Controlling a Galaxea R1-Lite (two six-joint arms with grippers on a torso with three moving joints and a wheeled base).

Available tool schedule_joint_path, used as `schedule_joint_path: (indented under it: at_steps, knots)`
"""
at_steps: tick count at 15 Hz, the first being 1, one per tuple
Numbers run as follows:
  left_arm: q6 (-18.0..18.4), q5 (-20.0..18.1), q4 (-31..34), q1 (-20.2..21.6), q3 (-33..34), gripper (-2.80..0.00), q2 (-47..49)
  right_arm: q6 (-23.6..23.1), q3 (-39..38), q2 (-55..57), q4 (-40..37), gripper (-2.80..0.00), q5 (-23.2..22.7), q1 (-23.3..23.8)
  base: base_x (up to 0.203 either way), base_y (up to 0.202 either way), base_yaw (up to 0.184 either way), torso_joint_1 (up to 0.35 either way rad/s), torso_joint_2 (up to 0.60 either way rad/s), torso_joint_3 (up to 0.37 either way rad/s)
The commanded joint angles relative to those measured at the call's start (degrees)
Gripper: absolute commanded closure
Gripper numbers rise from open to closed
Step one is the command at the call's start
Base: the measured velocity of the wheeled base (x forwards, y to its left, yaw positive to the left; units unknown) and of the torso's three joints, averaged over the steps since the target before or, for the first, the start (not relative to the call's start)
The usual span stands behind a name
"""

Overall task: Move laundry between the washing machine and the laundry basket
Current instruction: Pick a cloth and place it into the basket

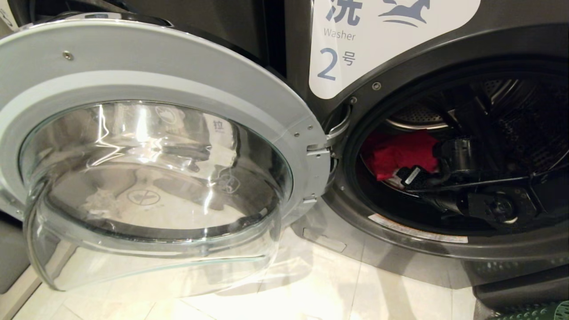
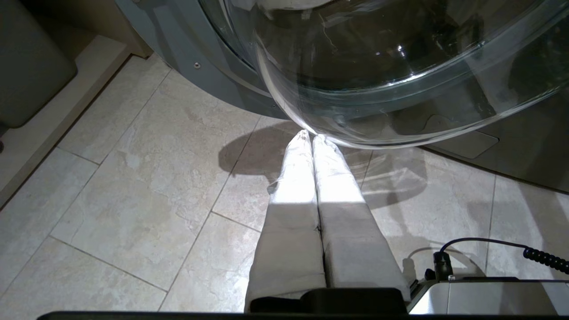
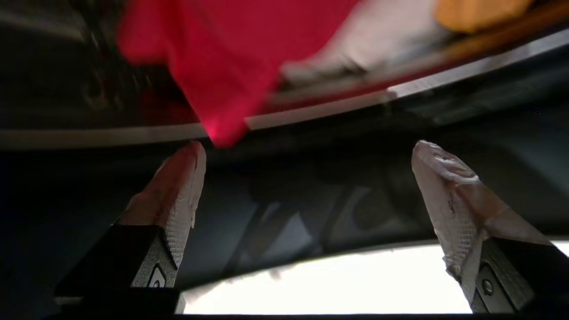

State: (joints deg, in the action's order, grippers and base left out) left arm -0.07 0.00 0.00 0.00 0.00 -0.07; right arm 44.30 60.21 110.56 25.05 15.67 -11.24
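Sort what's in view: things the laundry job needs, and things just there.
Job:
washing machine, door open
red garment in drum
white garment
orange garment
laundry basket
right gripper, open
left gripper, shut

Just there:
floor tiles

One washing machine [image 1: 444,58], door [image 1: 146,146] swung open. Three garments in the drum: one red-pink [image 3: 213,58], one white [image 3: 360,49], one orange-yellow [image 3: 475,13]. One green basket [image 1: 540,311], only a corner visible. Two grippers: left [image 2: 310,138], right [image 3: 306,153].
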Motion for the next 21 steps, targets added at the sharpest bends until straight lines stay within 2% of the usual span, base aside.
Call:
schedule_joint_path:
  at_steps: [1, 6, 13, 18, 21]
  knots:
    - [0.0, 0.0, 0.0, 0.0, 0.0, 0.0, 0.1, 1.4, 4.7, 3.9, -1.1, -2.8, 0.3, 0.0, 0.0, 0.0, 0.0, 0.0, 0.0, 0.0]
    - [0.0, 0.0, 0.0, 0.0, -0.1, 0.0, 0.1, 4.1, 21.3, 12.7, -6.8, -2.8, 1.2, 0.1, 0.0, 0.0, 0.0, 0.0, 0.0, 0.0]
    - [0.0, 0.1, 0.0, 0.0, 0.0, 0.0, 0.1, 5.5, 42.1, 25.7, -9.8, -2.8, 10.8, 0.3, 0.0, 0.0, 0.0, 0.0, 0.0, 0.0]
    - [0.0, 0.0, 0.0, 0.0, 0.0, 0.0, 0.1, 5.5, 48.4, 28.8, -15.3, -2.8, 14.3, 3.0, 0.0, 0.0, 0.0, 0.0, 0.0, 0.0]
    - [0.0, 0.0, 0.0, 0.0, -0.1, 0.0, 0.1, 5.4, 50.8, 30.0, -18.2, -2.8, 14.6, 5.9, 0.0, 0.0, 0.0, 0.0, 0.0, 0.0]
